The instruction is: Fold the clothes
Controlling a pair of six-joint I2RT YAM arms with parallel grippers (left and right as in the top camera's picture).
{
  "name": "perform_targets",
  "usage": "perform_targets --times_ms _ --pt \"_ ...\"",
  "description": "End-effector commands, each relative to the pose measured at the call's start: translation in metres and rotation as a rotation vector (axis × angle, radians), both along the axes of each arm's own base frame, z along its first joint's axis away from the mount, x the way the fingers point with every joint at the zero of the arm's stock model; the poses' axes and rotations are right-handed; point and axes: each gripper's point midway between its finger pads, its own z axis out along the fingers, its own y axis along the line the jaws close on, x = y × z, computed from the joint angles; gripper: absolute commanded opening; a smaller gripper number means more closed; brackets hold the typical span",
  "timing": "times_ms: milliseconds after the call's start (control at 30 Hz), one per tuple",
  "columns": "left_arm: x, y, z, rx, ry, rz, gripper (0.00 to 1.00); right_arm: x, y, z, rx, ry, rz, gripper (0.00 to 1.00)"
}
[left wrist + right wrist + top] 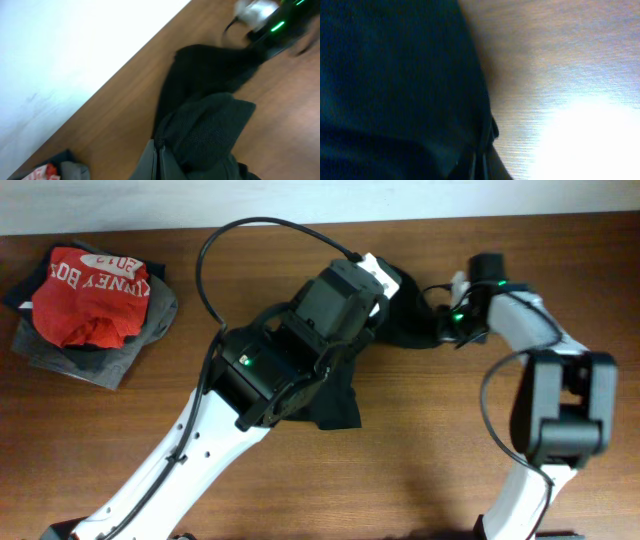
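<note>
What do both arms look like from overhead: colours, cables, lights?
Both arms share a look: the left arm and right arm have white links with boxy black joint housings. A thin black cable loops off the left one, another runs along the right. Each shows a small green light: left, right.

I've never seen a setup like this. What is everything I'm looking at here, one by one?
black top: one, black, bunched at the table's middle, partly hidden under the left arm
red T-shirt: one, red with white lettering, on top of the pile at the left
grey garment: one, grey, under the red T-shirt
table: one, brown wood, beneath everything
left arm: one, white and black, reaching to the middle
right arm: one, white and black, at the right
left gripper: one, dark, shut on the black top
right gripper: one, dark, shut on the black top
</note>
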Motion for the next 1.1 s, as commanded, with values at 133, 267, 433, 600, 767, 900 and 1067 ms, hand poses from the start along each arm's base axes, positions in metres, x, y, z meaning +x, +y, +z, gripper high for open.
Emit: perform_targets --times_ms 133,267,433,600,767,900,1067 --pt "0.031 0.06 0.03 -0.022 -0.099 0.202 0.0 -0.011 -0.052 0.209 -0.035 -0.356 -0.116 0.04" --pt "0.038 0.085 0.044 -0.045 -0.134 0.265 0.0 -0.049 -0.064 0.286 -0.082 -0.487 -0.142 0.04" --pt "0.031 0.127 0.08 -0.072 -0.243 0.384 0.0 -0.1 -0.064 0.358 -0.125 -0.632 -0.177 0.04" --pt "-0.002 0.161 0.121 -0.128 -0.345 0.444 0.0 -0.155 -0.063 0.411 -0.178 -0.756 -0.226 0.04" --pt "-0.046 0.189 0.157 -0.22 -0.429 0.445 0.0 -0.205 -0.054 0.438 -0.222 -0.828 -0.259 0.04" --pt "-0.082 0.194 0.174 -0.311 -0.455 0.355 0.0 -0.24 -0.049 0.446 -0.266 -0.848 -0.296 0.04" --pt "-0.111 0.195 0.182 -0.375 -0.461 0.264 0.0 -0.265 -0.038 0.437 -0.256 -0.811 -0.297 0.04"
